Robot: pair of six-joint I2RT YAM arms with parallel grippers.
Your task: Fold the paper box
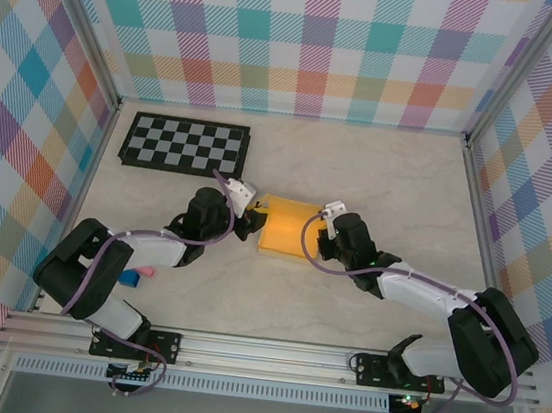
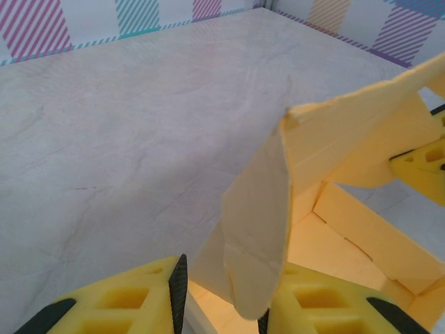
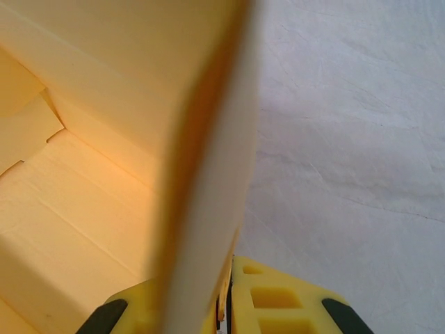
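1. Box [image 1: 286, 230] is at centre of table [image 1: 380, 179], part-formed, betw. both grippers.
2. R gripper [image 3: 226, 306] is clamped on the right wall [image 3: 208, 174]; it is best used as a firm anchor.
3. L gripper [image 2: 221, 299] is part-open round the left flap [image 2: 254, 229]. Flap to be pinched squarely, then turned inward along its crease w/o buckling.

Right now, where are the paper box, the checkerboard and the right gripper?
paper box [image 1: 289, 226]: top external view, on its yellow inner floor.
checkerboard [image 1: 185, 144]: top external view, middle of its squared pattern.
right gripper [image 3: 226, 282]: right wrist view, between its fingertips, where they pinch the box wall.
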